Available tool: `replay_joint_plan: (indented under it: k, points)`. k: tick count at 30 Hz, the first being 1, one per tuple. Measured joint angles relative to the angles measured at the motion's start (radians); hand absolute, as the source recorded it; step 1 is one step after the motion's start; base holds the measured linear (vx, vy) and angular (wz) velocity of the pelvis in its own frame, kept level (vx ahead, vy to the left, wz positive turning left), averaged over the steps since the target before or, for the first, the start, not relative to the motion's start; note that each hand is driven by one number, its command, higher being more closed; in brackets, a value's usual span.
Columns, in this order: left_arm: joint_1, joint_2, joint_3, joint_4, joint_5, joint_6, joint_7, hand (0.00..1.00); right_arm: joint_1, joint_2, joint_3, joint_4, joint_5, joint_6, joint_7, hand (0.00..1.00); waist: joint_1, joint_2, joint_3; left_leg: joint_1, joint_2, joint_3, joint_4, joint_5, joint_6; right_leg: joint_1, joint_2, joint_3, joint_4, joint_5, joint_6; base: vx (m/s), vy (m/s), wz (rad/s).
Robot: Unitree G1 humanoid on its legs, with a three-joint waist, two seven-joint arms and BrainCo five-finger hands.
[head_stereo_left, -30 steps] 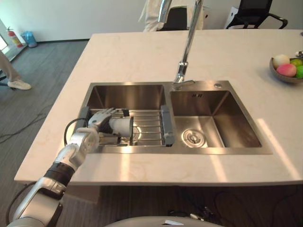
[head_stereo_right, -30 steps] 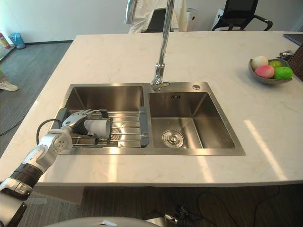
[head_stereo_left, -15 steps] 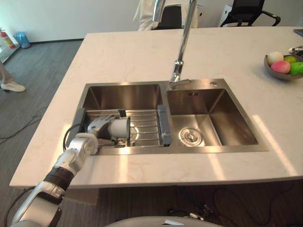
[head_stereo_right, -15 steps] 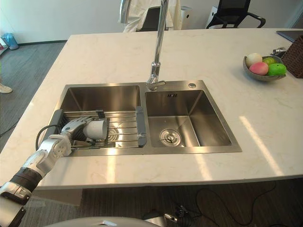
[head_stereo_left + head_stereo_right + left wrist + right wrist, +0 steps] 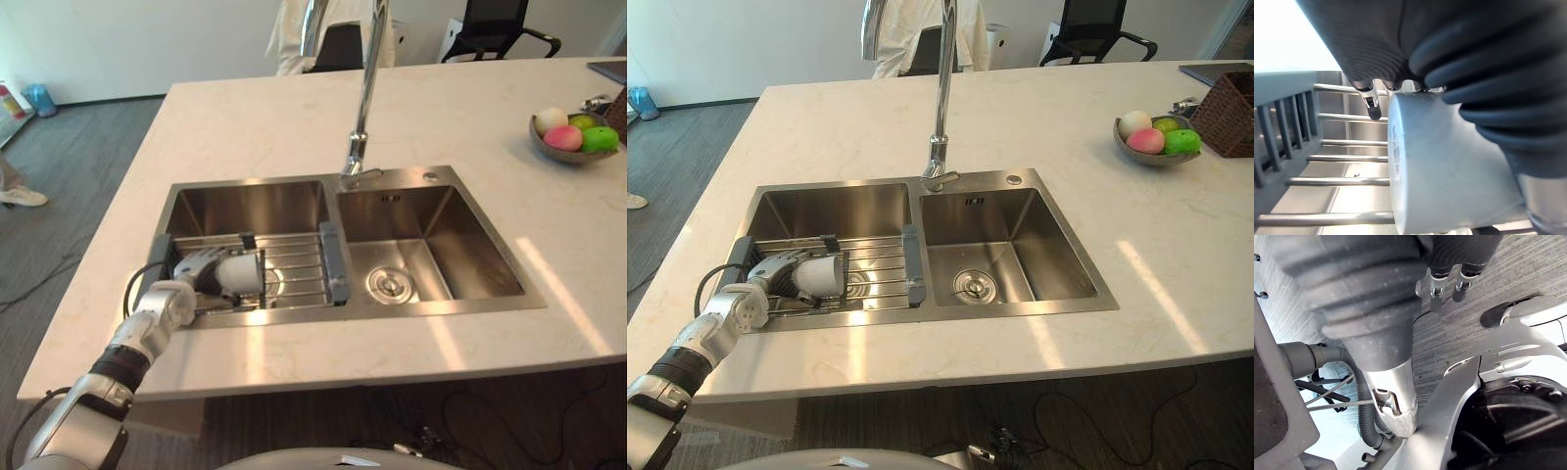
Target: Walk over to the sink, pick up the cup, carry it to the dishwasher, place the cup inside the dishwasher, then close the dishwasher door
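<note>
Our view has shifted, not the things: the cup (image 5: 241, 274) lies as before, on its side on the rack (image 5: 294, 272) in the sink's (image 5: 480, 250) left basin, with our left hand (image 5: 192, 271) open round it. We should close the grip, then lift straight up, clear of the bars. Our right hand (image 5: 1436, 293) hangs idle; we cannot tell its state.

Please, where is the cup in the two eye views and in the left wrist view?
Left eye view: cup lower left, on its side at the open left hand, over the rack.
Right eye view: lower left, same pose.
Left wrist view: centre, close up.
Shared landmark: the rack's bars.
</note>
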Motion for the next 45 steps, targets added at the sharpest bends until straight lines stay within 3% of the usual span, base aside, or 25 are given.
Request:
replay_joint_plan:
  k: [3,4,19,30,37,45]
  points:
    - [-0.007,-0.013,0.000,0.030,-0.001,0.002,-0.001,0.00,-0.003,-0.002,0.000,0.009,0.000,0.001,0.000,0.00,-0.002,-0.001,-0.001,0.010,0.000,0.004,0.000,-0.002,-0.001,0.006,0.000,0.007,0.000,0.000,0.000,-0.02,-0.017,-0.07]
    - [-0.006,-0.016,-0.001,0.039,-0.001,0.002,-0.001,1.00,-0.006,-0.004,0.001,0.014,0.000,0.002,0.001,0.00,-0.002,-0.001,-0.001,0.013,0.000,0.005,0.000,-0.003,-0.001,0.007,0.001,0.013,0.000,0.001,0.001,-0.03,-0.016,-0.09]
    - [-0.030,-0.033,-0.050,0.060,-0.020,0.003,-0.017,1.00,-0.032,-0.023,0.021,0.029,-0.039,0.021,0.003,0.00,-0.014,0.006,-0.006,0.014,0.000,0.012,0.000,-0.006,-0.002,0.002,0.001,0.023,0.000,0.003,0.004,-0.01,-0.003,-0.01]
    - [-0.012,-0.033,-0.044,0.065,-0.029,-0.011,0.123,1.00,-0.048,-0.029,0.037,0.036,-0.039,0.019,0.000,0.00,-0.016,0.015,-0.009,0.010,0.000,0.009,0.000,-0.008,-0.001,-0.001,0.001,0.021,-0.003,0.002,0.004,0.00,0.000,0.00]
    - [0.015,-0.076,0.082,0.050,-0.188,-0.032,0.225,1.00,-0.044,-0.020,0.036,0.036,-0.038,0.012,-0.018,0.00,-0.009,0.012,-0.008,-0.005,-0.001,-0.011,0.000,-0.007,-0.001,0.000,0.000,-0.003,-0.007,0.001,0.004,0.00,-0.003,0.07]
    - [0.086,-0.109,0.149,-0.112,-0.346,-0.077,0.250,1.00,-0.041,0.009,0.034,0.034,-0.030,-0.002,-0.042,0.00,0.014,-0.017,0.009,-0.008,-0.001,-0.027,0.000,-0.005,-0.002,0.009,0.000,-0.022,-0.006,-0.004,0.003,0.00,-0.015,0.06]
